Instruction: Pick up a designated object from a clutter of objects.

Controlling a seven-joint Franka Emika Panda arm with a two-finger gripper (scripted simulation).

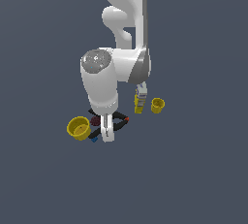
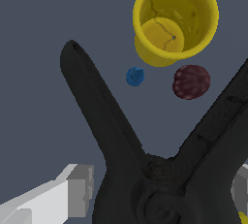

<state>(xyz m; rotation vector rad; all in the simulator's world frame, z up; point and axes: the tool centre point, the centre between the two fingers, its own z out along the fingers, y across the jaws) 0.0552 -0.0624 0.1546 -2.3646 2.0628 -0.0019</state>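
Pincer (image 2: 160, 194) fingers straddle the black clamp (image 2: 145, 179) near its pivot.

no legible text, label, brand or number is seen; the yellow-white box (image 1: 140, 100) carries markings too small to be read.
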